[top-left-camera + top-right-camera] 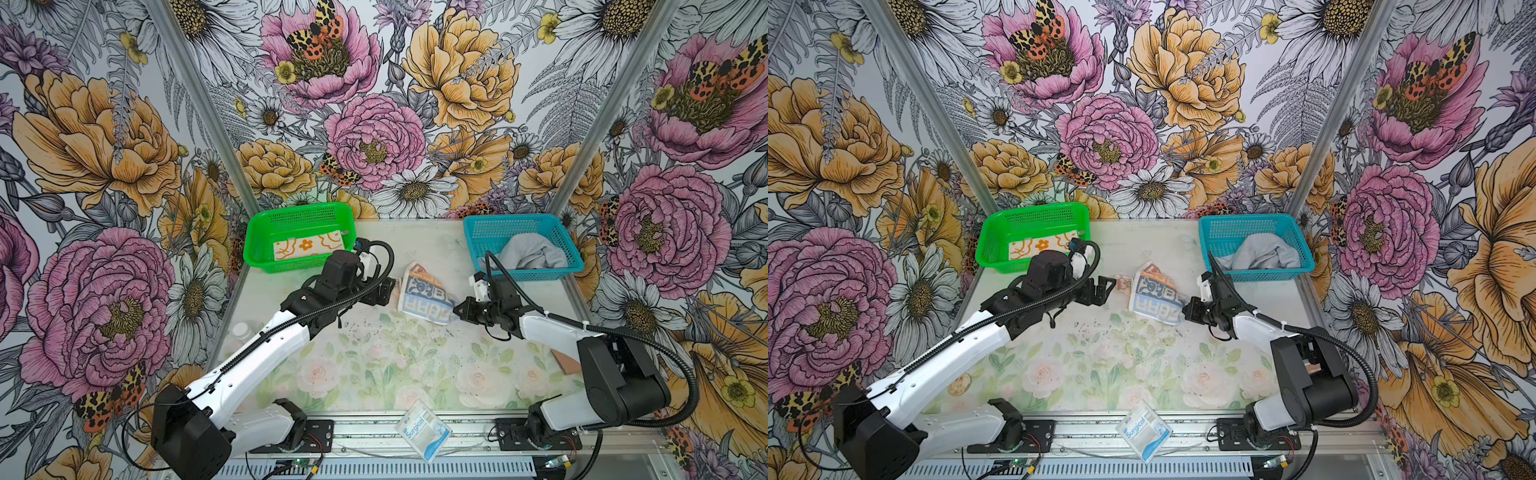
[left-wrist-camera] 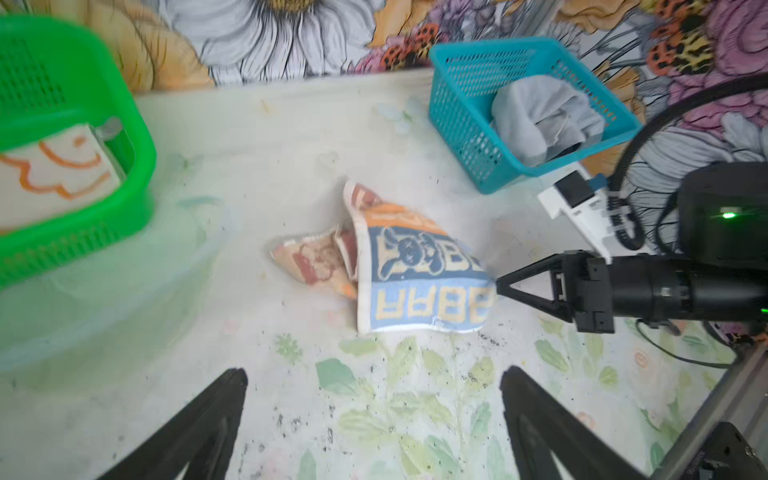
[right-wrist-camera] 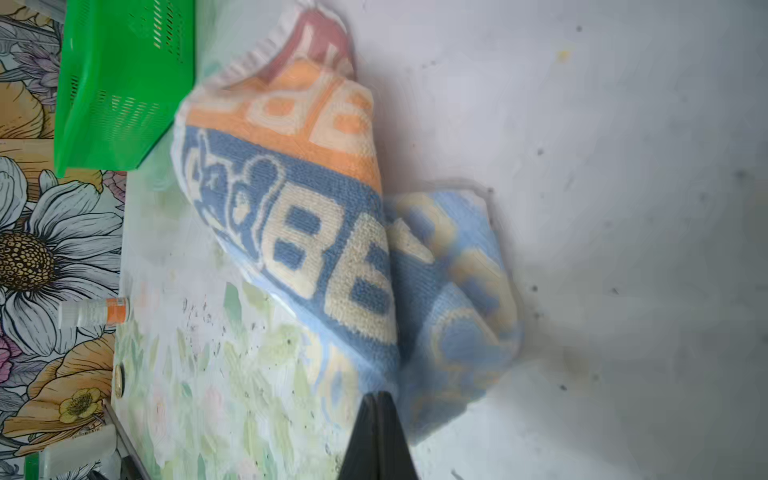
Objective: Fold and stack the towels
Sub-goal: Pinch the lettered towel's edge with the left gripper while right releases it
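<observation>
Three small towels are spread about this booth. The cream towel with orange flower outlines [image 1: 309, 246] lies flat in the green plastic mesh basket [image 1: 259, 237] at the upper left of the table. The plain light grey towel [image 1: 532, 254] sits crumpled in the teal plastic mesh basket [image 1: 484, 232] at the upper right. The pale terry towel with blue and orange RABBIT lettering [image 1: 422, 297] lies half folded between them, in the middle of both top views.

The tabletop [image 1: 374, 370] is a pale sheet printed with faded pink roses and green leaves, whitish toward the back and peppered with dark specks across its middle. Around it on three sides stand walls papered with large pink, orange and white drawn flowers [image 1: 374, 104], with aluminium posts [image 1: 201, 104] at the corners. A white-blue packet marked Surgical [image 1: 422, 430] lies at the lower edge, partly on the metal rail [image 1: 361, 432].

The left gripper [image 2: 374, 374] hangs above the table just left of the lettered towel, its jaws spread wide and empty. The right gripper [image 2: 498, 286] reaches in from the right, its jaws pinched together on that towel's right edge, which rises toward the tips.
</observation>
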